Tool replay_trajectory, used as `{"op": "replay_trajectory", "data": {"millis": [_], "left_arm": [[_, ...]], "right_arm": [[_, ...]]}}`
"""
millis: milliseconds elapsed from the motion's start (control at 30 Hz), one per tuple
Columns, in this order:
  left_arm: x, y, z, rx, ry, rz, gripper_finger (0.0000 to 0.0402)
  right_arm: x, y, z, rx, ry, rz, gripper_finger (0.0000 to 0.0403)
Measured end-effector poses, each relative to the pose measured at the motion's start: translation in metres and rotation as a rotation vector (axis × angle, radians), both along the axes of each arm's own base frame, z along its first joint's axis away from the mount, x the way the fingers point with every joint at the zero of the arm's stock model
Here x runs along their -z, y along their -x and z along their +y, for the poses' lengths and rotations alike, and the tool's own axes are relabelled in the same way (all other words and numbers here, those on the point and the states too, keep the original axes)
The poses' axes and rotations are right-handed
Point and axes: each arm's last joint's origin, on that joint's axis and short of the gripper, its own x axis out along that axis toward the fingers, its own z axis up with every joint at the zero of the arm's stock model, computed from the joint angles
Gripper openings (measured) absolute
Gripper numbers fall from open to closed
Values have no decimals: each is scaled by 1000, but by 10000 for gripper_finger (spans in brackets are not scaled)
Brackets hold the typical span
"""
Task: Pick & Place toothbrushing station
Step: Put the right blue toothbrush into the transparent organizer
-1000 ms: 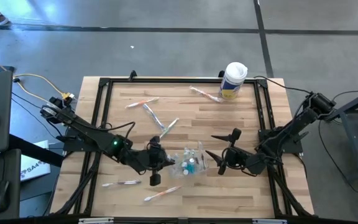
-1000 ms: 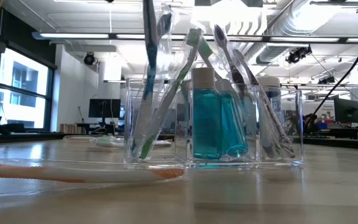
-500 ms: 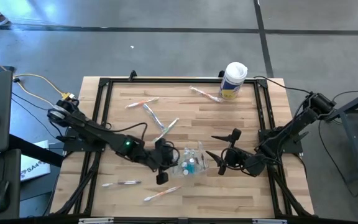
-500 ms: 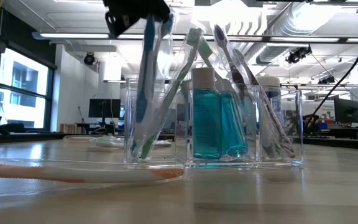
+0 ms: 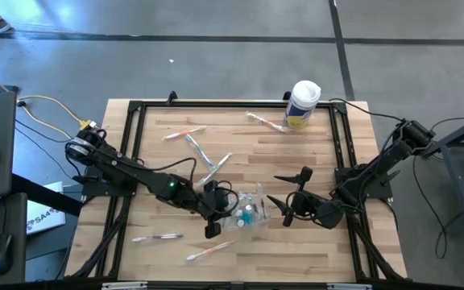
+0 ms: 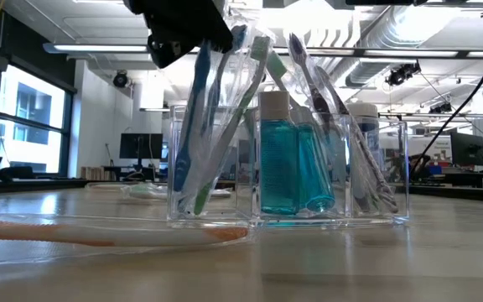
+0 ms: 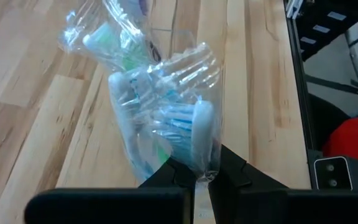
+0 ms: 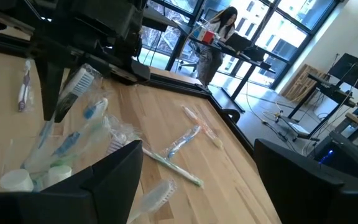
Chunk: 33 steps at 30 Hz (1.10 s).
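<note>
The toothbrushing station (image 5: 248, 211) is a clear plastic holder at the table's middle. It stands on its base and holds wrapped toothbrushes and teal white-capped bottles (image 6: 279, 155). My left gripper (image 5: 211, 211) hovers at its left side, shut on a blue toothbrush in a clear wrapper (image 6: 193, 117). It shows as a dark block (image 6: 183, 25) at the top of the low view. My right gripper (image 5: 287, 203) is open and empty just right of the station (image 8: 61, 149). My left gripper pinches the wrapped blue toothbrush near its upper, bristle end (image 7: 199, 163) between its two fingers, coming from above. The brush hangs tilted below the fingers. Its lower end (image 6: 179, 178) is down inside the station's left compartment.
Loose wrapped toothbrushes lie on the wood at the far left (image 5: 185, 133), mid left (image 5: 201, 153), far middle (image 5: 264, 122) and near left (image 5: 158, 238) (image 5: 210, 251). A white canister with a yellow label (image 5: 303, 103) stands at the far edge. A black frame (image 5: 127, 145) borders the table.
My left gripper has moved toward the table's right edge, up to the station, and has come down. The blue toothbrush it holds has gone from nearly upright to tilted, its lower end down in the left compartment.
</note>
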Motion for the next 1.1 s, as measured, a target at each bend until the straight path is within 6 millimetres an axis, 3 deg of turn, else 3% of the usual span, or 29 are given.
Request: {"op": "replay_trajectory", "data": {"millis": [400,900,1100], "left_arm": [[14,-5,-2,2,-22,45,26],[16,-6,-3,5,11,57,30],[16,-5,-3,9,14,66,75]], "right_arm": [[0,0,0,0,-1,-1,299],[0,0,0,-4,-1,1,299],[0,0,0,-7,0,3,299]]}}
